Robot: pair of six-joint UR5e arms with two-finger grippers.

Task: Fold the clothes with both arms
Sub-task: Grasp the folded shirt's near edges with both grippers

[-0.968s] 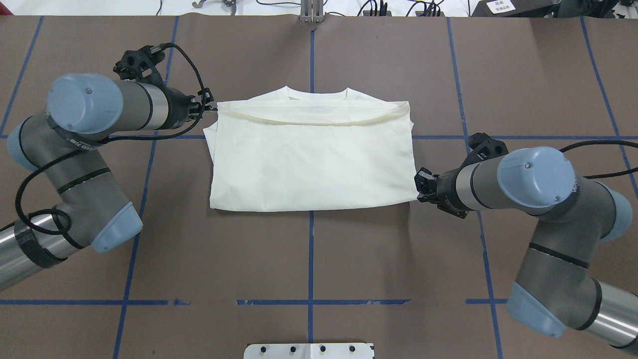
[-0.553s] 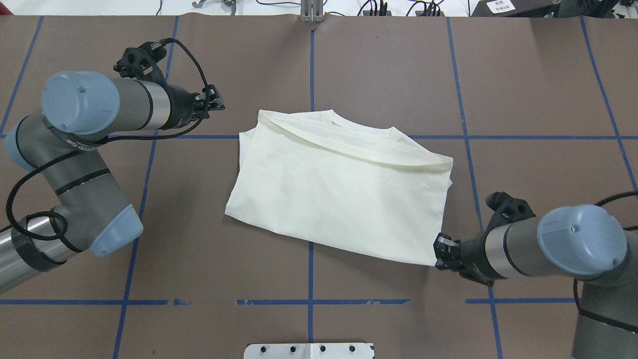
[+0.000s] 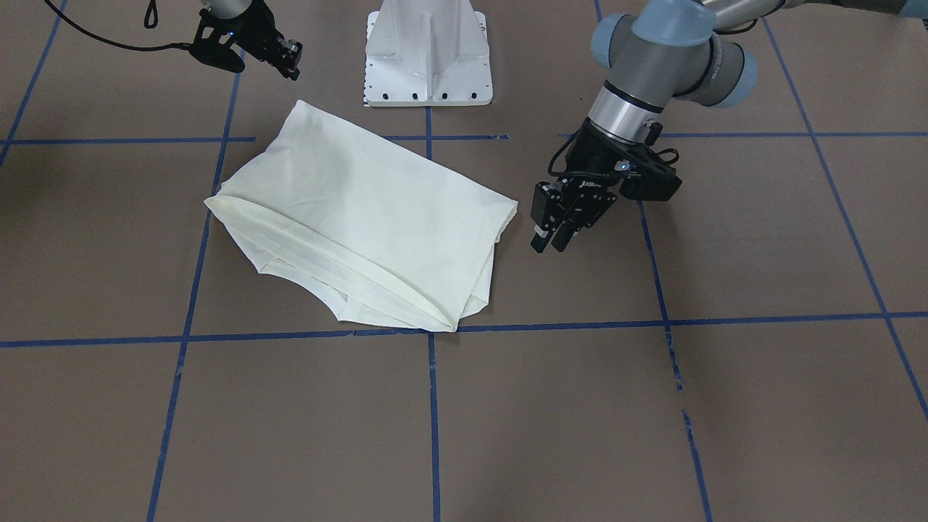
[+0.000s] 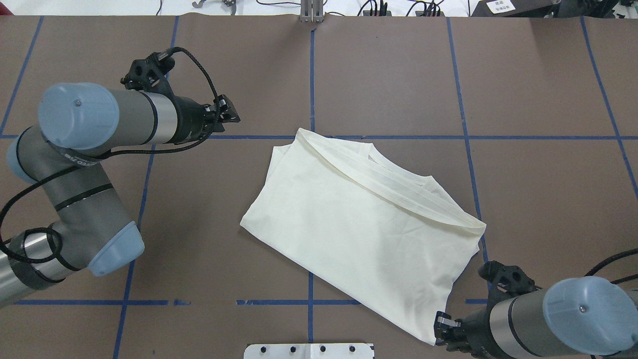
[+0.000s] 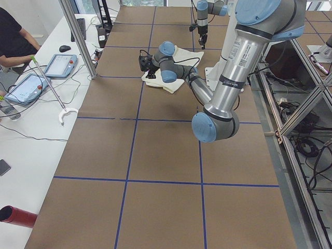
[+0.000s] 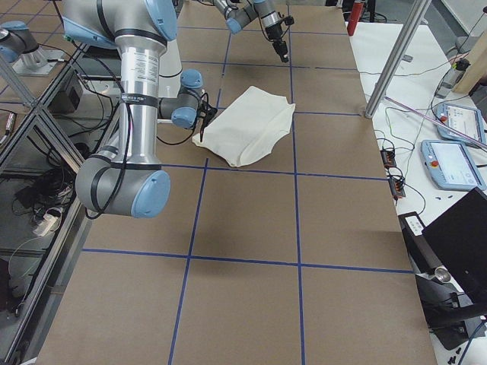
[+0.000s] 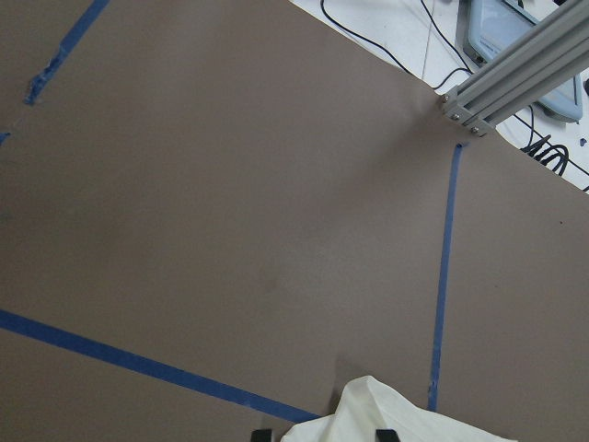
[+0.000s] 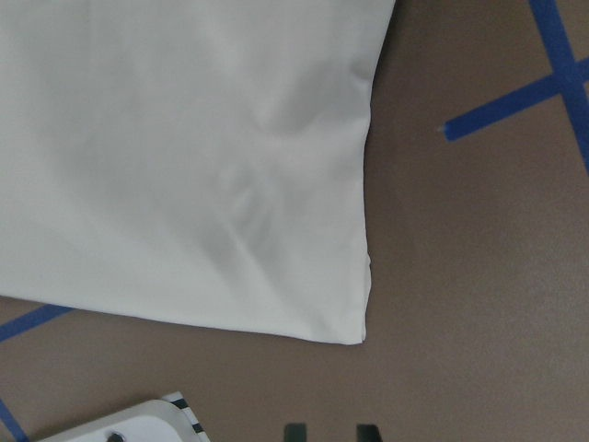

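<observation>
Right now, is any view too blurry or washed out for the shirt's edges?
Overhead exterior: sharp, evenly lit; the folded cream-white fabric shirt has crisp edges. Right wrist: cloth slightly soft and pale, corner clear. Exterior left: shirt small, partly behind the near grey arm.

The left arm point(image 4: 89, 124), elbow bent, stretched forward with the left gripper point(image 3: 549, 243) tilted downward, its jaws parted; the right arm point(image 4: 558, 319) was held low and close in, the right gripper point(image 4: 442, 330) likewise parted, pointing inward

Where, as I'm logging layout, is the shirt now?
In the overhead view the shirt lies folded, mostly right of the centre tape line, its near corner beside the right hand, apart from the left hand.
</observation>
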